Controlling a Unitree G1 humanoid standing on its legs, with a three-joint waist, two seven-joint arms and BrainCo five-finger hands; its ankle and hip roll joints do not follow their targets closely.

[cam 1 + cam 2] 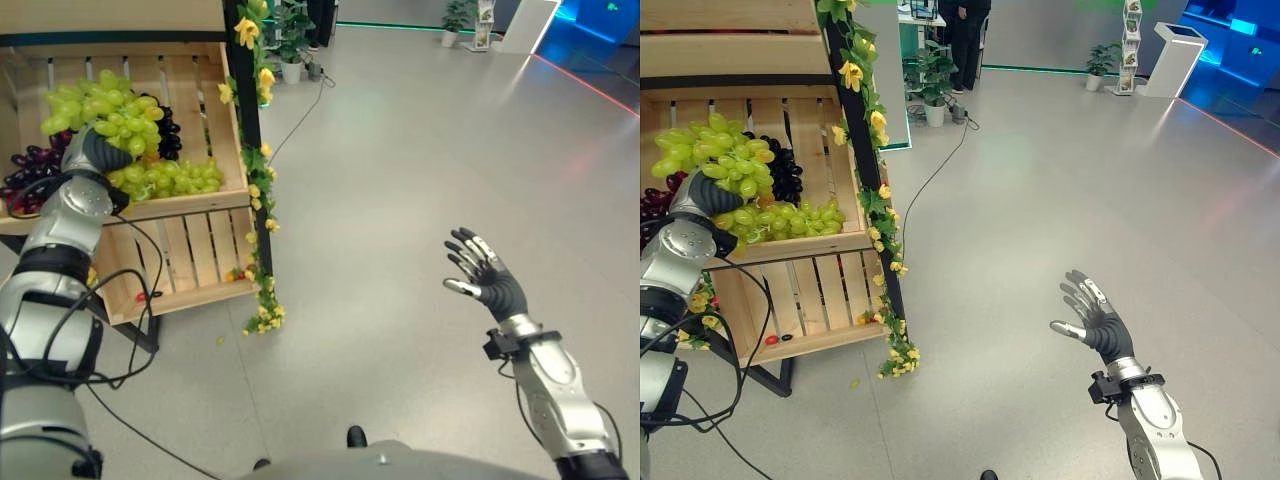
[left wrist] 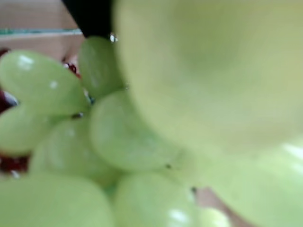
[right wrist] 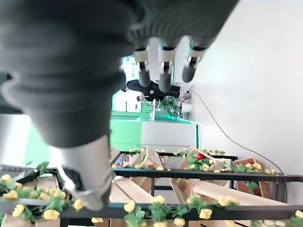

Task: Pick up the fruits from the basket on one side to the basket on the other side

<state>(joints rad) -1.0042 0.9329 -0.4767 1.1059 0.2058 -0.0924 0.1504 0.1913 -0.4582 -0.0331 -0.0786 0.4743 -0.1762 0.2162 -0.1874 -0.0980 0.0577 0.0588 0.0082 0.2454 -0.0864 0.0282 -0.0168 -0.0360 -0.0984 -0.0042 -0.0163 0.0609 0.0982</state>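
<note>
Left hand (image 1: pixel 98 148) is up in the wooden crate (image 1: pixel 228 130), buried among the green grapes (image 1: pixel 110 105); fingers hidden by the fruit, can't tell if they grip anything. Its wrist view shows green grapes pressed right against the camera. Dark purple grapes (image 1: pixel 28 170) lie beside the green ones, some behind them at the crate's back. Crate sits tilted on a slatted wooden stand (image 1: pixel 185 260), with a black post (image 1: pixel 250 120) wrapped in yellow flowers (image 1: pixel 262 200) at its corner. Right hand (image 1: pixel 487 274) is well apart from the crate, raised over bare grey floor (image 1: pixel 420 150), fingers spread straight, holding nothing. A person (image 1: pixel 965 30) stands far back by potted plants (image 1: pixel 932 70).
</note>
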